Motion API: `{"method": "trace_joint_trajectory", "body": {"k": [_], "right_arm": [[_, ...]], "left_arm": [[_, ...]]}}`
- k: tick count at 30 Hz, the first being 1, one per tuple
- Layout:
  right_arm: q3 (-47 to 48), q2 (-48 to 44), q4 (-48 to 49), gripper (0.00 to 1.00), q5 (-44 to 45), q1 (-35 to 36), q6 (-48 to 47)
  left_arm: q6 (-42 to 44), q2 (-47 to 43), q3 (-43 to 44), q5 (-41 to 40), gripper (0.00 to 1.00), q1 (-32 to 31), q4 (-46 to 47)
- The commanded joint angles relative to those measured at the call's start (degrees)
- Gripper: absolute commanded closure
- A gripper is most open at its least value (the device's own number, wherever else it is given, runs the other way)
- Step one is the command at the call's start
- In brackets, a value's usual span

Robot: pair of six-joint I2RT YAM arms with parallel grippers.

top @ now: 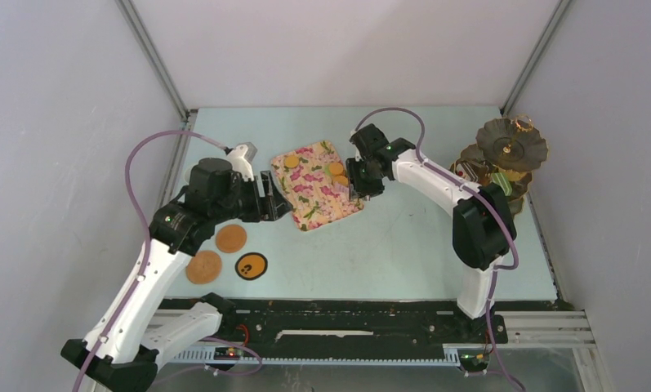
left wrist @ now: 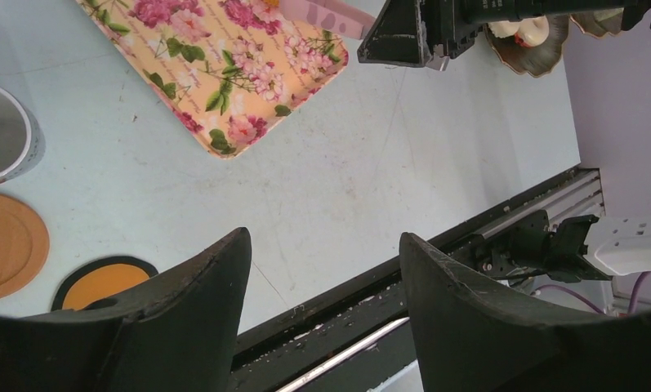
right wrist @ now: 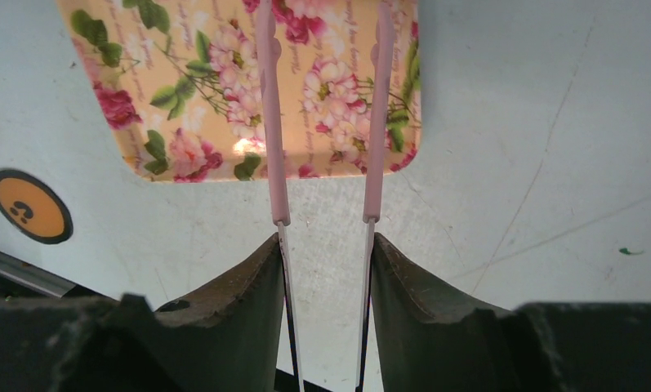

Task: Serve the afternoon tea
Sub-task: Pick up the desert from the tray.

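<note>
Gripping the pink tongs (right wrist: pixel 270 122) between part-closed right jaws keeps them poised over the floral tray (right wrist: pixel 183 90), probably to lift its biscuits (top: pixel 336 169). The tiered stand (top: pixel 489 140) sits at the counter's 3 o'clock. The left jaws gape empty at the tray's 9 o'clock.
</note>
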Motion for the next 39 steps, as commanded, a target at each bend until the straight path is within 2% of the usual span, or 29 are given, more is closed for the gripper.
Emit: {"method": "trace_joint_trajectory", "body": {"k": [1, 13, 27, 39], "right_arm": [[0.7, -1.3, -1.9, 0.56, 3.7, 0.9, 1.9], [5.4, 4.6, -0.8, 0.56, 6.3, 1.4, 0.1], [17.1, 12.3, -7.2, 0.56, 13.0, 3.3, -5.4], [18.1, 14.2, -8.9, 0.56, 17.1, 5.9, -8.5]], "left_arm": [[0.1, -0.6, 1.6, 1.4, 0.27, 0.3, 1.6], [2.8, -1.2, 2.7, -1.2, 0.27, -2.6, 0.1], [3.7, -1.7, 3.0, -2.4, 0.26, -2.7, -0.4], [4.2, -2.1, 3.1, -2.9, 0.26, -2.7, -0.9]]}}
